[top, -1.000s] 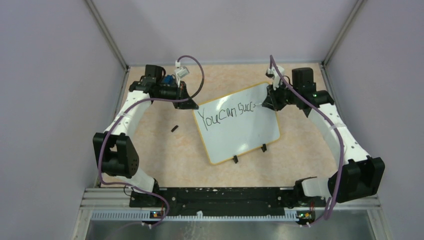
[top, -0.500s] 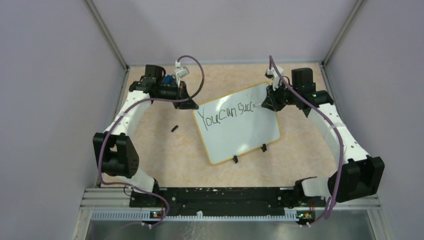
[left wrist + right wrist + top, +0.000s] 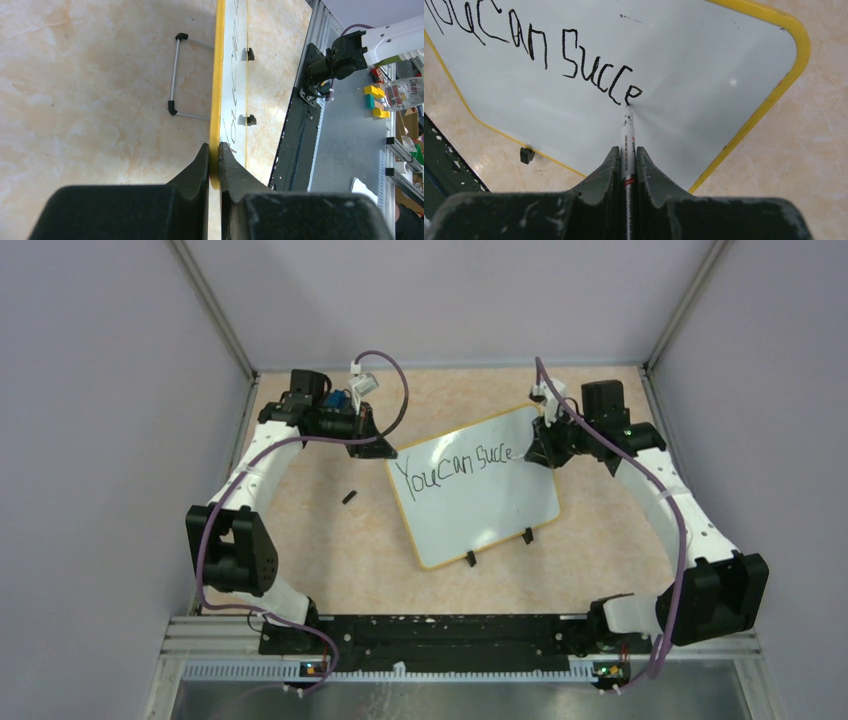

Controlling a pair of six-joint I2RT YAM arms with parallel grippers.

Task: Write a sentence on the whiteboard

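Note:
The whiteboard (image 3: pixel 480 502) with a yellow rim lies tilted on the table. Black lettering (image 3: pixel 455 463) on it reads "You can Succe", clear in the right wrist view (image 3: pixel 574 60). My left gripper (image 3: pixel 385 451) is shut on the board's yellow rim (image 3: pixel 216 100) at its far left corner. My right gripper (image 3: pixel 540 452) is shut on a white marker (image 3: pixel 627 145), whose tip touches the whiteboard (image 3: pixel 704 65) at the last "e".
A small black marker cap (image 3: pixel 349 496) lies on the table left of the board. The board's wire stand (image 3: pixel 174 75) and black clip feet (image 3: pixel 470 559) show. Grey walls enclose the table on three sides.
The right gripper with the marker moved slightly to the front and added an "e" after "Succ". The left arm and the board have not moved.

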